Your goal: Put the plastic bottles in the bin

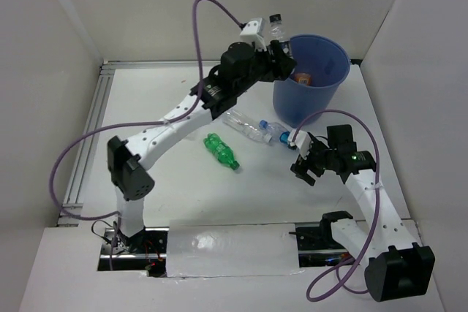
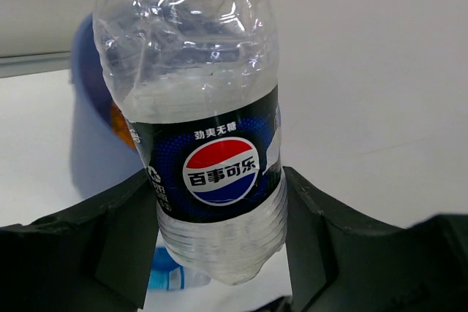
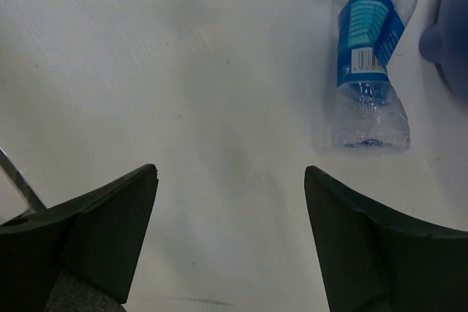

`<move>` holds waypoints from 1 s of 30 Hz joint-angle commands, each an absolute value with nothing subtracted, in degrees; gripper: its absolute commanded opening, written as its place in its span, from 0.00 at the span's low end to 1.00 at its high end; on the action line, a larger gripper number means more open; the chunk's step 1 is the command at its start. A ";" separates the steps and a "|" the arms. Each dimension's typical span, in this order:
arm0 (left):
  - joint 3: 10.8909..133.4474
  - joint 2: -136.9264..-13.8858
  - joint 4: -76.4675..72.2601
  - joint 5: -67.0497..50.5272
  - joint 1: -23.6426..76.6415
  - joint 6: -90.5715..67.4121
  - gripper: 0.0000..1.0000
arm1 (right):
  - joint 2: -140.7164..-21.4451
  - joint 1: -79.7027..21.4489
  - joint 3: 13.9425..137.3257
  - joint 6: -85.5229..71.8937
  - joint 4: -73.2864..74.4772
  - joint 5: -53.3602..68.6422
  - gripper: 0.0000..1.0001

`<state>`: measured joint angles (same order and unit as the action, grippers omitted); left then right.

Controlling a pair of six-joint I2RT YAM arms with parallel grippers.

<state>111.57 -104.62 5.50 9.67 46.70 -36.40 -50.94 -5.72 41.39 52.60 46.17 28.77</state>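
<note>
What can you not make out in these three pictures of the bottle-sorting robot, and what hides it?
Top external: the contents of the bin; its wall and the left hand cover most of the inside.
Left wrist: the cap of the Pepsi bottle, cut off by the top edge.
Right wrist: the far end of the blue-labelled bottle, cut off by the top edge.

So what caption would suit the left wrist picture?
Left gripper holds a dark-labelled clear bottle, blue bin behind.
</note>
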 commanded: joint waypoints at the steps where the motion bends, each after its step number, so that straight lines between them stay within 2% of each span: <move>1: 120.31 -111.78 0.36 4.94 46.49 -37.60 0.03 | -49.04 -4.92 40.61 53.88 41.66 26.89 0.88; 8: 119.36 -118.48 -13.09 4.74 46.49 -42.53 0.11 | -47.29 -4.39 39.03 52.65 41.13 26.89 0.88; 15: 127.60 -125.33 -9.24 3.08 45.97 -44.12 0.23 | -45.44 -2.55 37.18 51.50 40.61 26.89 0.88; 19: 129.28 -127.61 -6.26 4.22 45.97 -45.43 0.55 | -44.91 -2.03 37.18 50.98 40.61 26.89 0.89; 20: 130.16 -128.31 -5.11 5.52 45.97 -45.44 0.71 | -44.91 -2.02 37.18 50.98 40.61 26.89 0.89; 23: 133.94 -130.43 -1.86 6.06 45.97 -45.44 0.99 | -44.91 -2.02 37.18 50.36 40.08 27.42 0.89; 30: 135.18 -129.47 -1.85 6.59 45.97 -42.11 0.99 | -43.77 -1.49 35.51 46.50 35.08 27.42 0.92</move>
<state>132.60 -130.50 -0.54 5.30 46.15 -44.64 -45.23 -1.87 36.42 49.15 40.84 26.79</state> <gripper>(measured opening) 0.992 0.919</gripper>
